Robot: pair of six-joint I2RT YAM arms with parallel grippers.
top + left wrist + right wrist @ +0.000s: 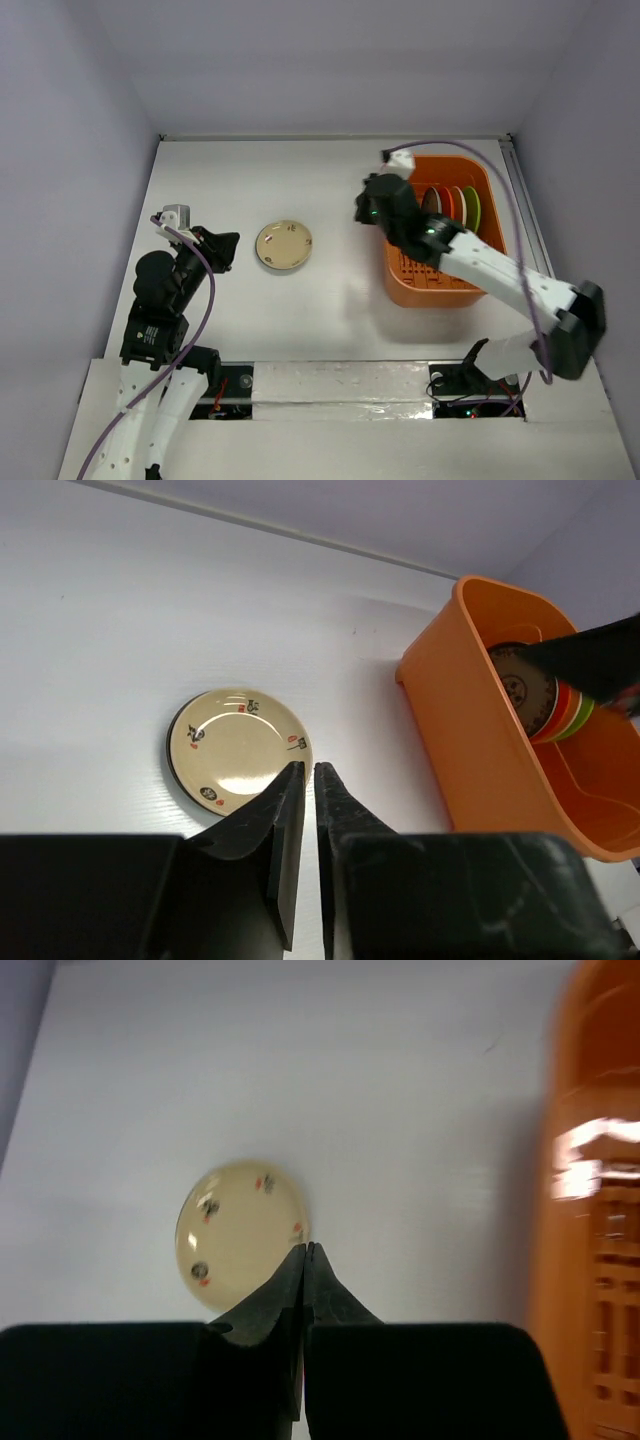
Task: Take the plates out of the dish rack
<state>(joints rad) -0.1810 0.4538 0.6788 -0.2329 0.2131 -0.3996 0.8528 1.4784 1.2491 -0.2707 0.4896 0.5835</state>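
A cream plate [284, 245] with small dark and red marks lies flat on the white table, left of the orange dish rack [440, 285]. It also shows in the left wrist view [235, 745] and the right wrist view [235, 1230]. In the rack stand a dark patterned plate [432, 200], an orange-red plate [452, 206] and a lime green plate [473, 208]. My right gripper [360, 208] is shut and empty, just outside the rack's left wall, pointing toward the cream plate. My left gripper [230, 248] is shut and empty, left of the cream plate.
The rack [470, 730] sits at the right of the table, near the right wall. Grey walls enclose the table on three sides. My right arm [500, 270] crosses over the rack's near half.
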